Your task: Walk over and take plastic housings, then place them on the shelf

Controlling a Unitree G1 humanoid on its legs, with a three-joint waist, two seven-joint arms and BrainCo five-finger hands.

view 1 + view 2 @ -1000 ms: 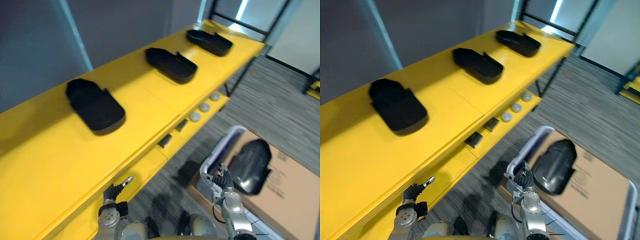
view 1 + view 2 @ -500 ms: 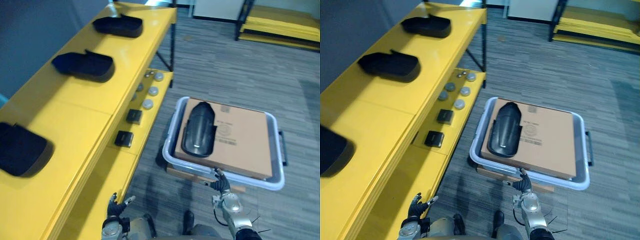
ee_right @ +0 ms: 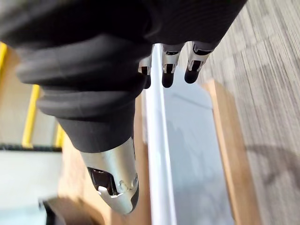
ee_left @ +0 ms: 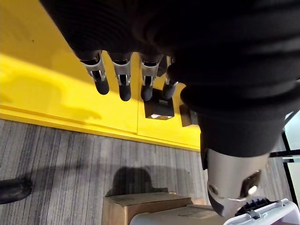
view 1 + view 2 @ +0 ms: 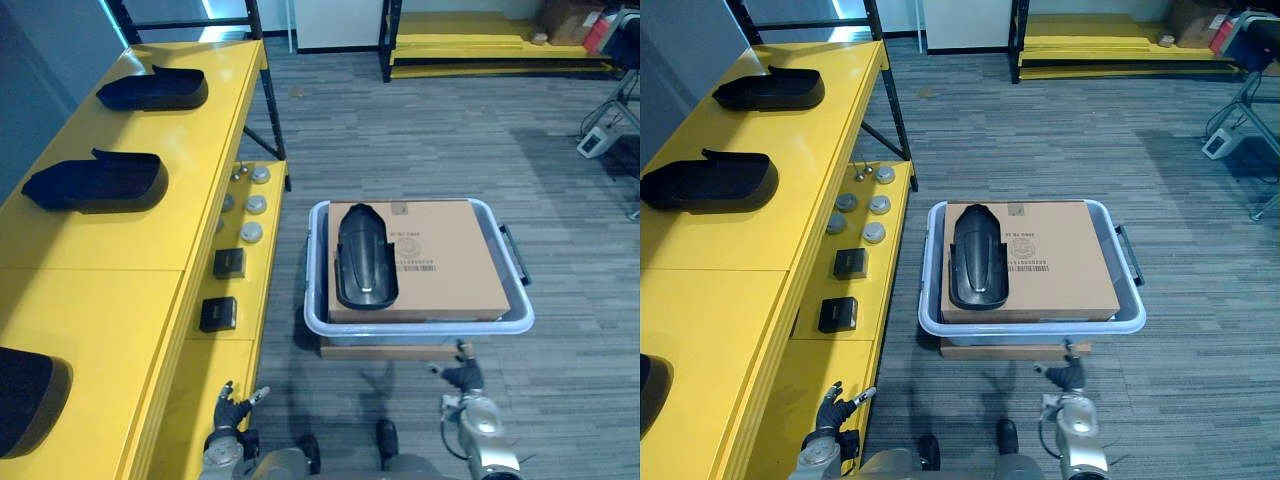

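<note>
View has swung: shelf (image 5: 120, 250) now at 9 o'clock, bin (image 5: 420, 325) w/ box (image 5: 450, 265) dead ahead at 12, housing (image 5: 365, 255) lying on box. Left hand (image 5: 230, 412) and right hand (image 5: 465, 377) slack-fingered, empty. Approach nearly done; pickup next.

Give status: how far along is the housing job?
Done: three black housings lie on the yellow shelf. In hand: nothing; left hand and right hand hang open and empty. Left: one housing on the cardboard box in the grey bin.
</note>
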